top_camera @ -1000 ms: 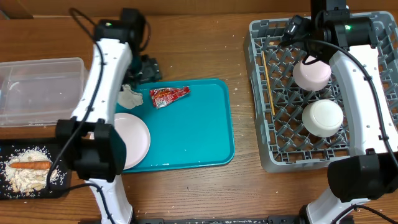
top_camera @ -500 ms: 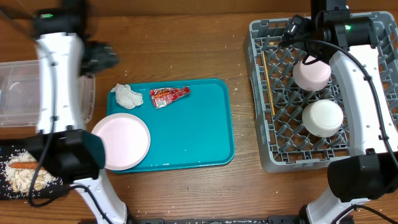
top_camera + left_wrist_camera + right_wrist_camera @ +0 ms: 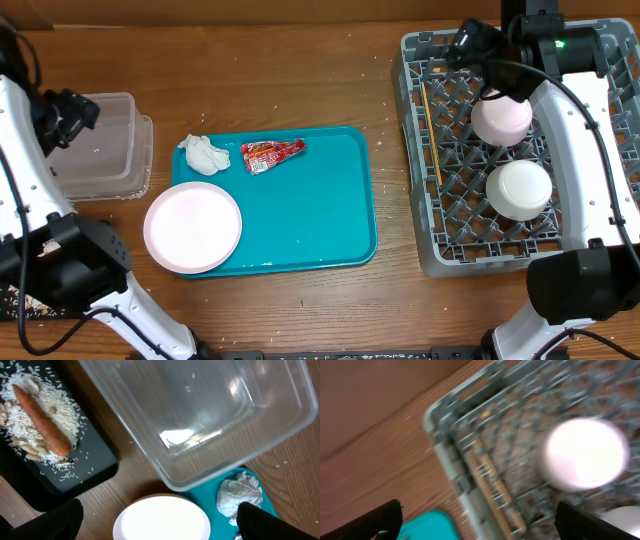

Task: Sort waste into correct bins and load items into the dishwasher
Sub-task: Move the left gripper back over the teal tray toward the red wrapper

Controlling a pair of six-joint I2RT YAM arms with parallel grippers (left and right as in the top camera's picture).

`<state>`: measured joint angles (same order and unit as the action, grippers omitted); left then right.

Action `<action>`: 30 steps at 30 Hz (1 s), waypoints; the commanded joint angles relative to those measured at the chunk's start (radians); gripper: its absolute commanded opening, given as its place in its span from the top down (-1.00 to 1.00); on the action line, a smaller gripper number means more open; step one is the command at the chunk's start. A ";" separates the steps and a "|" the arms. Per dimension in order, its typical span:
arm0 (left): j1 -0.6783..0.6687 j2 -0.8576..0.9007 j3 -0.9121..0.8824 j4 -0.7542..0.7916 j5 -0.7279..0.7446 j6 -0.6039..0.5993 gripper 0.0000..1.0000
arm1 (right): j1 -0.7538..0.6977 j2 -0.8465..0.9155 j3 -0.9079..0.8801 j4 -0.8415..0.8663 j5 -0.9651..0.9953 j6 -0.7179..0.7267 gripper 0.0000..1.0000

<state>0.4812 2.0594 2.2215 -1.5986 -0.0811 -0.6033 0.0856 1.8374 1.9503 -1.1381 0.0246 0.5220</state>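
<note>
Bowls (image 3: 501, 118) two, plate (image 3: 192, 227) one, napkin (image 3: 205, 154) one.

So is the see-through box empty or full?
Almost empty: the clear tub shows a bare bottom with only tiny specks. The napkin and wrapper lie on the teal tray.

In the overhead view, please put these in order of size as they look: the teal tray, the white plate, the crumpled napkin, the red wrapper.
1. teal tray
2. white plate
3. crumpled napkin and red wrapper: they look about alike, so I do not rank them.
</note>
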 commanded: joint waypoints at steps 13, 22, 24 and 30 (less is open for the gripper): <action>0.003 -0.008 0.003 0.017 0.029 0.039 -0.99 | 0.296 0.124 -0.008 0.072 -0.332 -0.187 -1.00; 0.003 -0.008 0.003 0.002 0.030 0.039 -1.00 | 0.491 0.288 -0.008 0.203 -0.140 -0.103 -1.00; 0.003 -0.008 0.003 0.002 0.030 0.039 -1.00 | 0.514 0.325 -0.008 0.241 -0.136 -0.103 -1.00; 0.003 -0.008 0.003 0.003 0.030 0.039 -0.99 | 0.534 0.416 -0.008 0.298 -0.137 -0.102 -1.00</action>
<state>0.4908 2.0594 2.2215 -1.5940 -0.0589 -0.5735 0.6205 2.2120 1.9446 -0.8551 -0.1413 0.4126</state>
